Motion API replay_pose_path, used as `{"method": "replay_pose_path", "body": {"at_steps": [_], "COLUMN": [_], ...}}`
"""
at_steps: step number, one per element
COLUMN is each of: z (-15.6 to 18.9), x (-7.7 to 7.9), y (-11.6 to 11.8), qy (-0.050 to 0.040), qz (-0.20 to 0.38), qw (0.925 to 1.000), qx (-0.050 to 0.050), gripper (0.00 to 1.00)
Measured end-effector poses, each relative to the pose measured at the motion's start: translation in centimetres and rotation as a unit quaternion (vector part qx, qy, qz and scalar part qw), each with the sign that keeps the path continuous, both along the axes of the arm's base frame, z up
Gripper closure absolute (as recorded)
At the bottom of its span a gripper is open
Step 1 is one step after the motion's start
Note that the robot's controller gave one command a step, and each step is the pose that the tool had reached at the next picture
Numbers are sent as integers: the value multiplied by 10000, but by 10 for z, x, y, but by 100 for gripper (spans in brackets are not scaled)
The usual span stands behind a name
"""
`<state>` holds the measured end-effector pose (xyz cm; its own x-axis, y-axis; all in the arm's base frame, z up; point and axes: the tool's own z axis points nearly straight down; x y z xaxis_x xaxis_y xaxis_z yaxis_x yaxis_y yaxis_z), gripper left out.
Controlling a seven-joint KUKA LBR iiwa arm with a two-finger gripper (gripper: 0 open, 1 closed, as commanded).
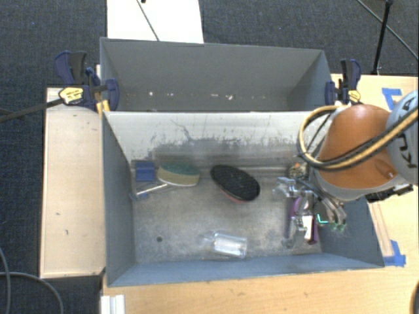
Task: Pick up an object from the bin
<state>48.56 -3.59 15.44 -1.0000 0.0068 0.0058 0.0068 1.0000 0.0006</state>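
My gripper [299,227] hangs low over the right end of the bin, close to the floor and near the front right corner. A hand's width to the left, a black oval brush-like thing [236,182] lies against the back wall. A small clear plastic piece [226,244] rests near the front wall, left of the gripper. A purple and white thing lies directly under the gripper.
At the back left lies a scrubber with a green and tan pad [179,174], a blue block [144,171] and a metal handle. The arm's orange cover and cables hang over the bin's right wall.
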Motion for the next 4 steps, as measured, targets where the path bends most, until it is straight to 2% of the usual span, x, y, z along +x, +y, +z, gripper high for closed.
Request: {"method": "replay_pose_path", "body": {"at_steps": [1,2,3,4], "z": [15,-62,-84,-84], "x": [4,18,28,28], "y": [-111,-86,-84,-84], "qy": [-54,-22,-48,-46], "qz": [86,2400,4639,4624], "qw": [9999,9708,8859,8867], "qx": [-27,16,22,24], "gripper": [0,0,0,100]}}
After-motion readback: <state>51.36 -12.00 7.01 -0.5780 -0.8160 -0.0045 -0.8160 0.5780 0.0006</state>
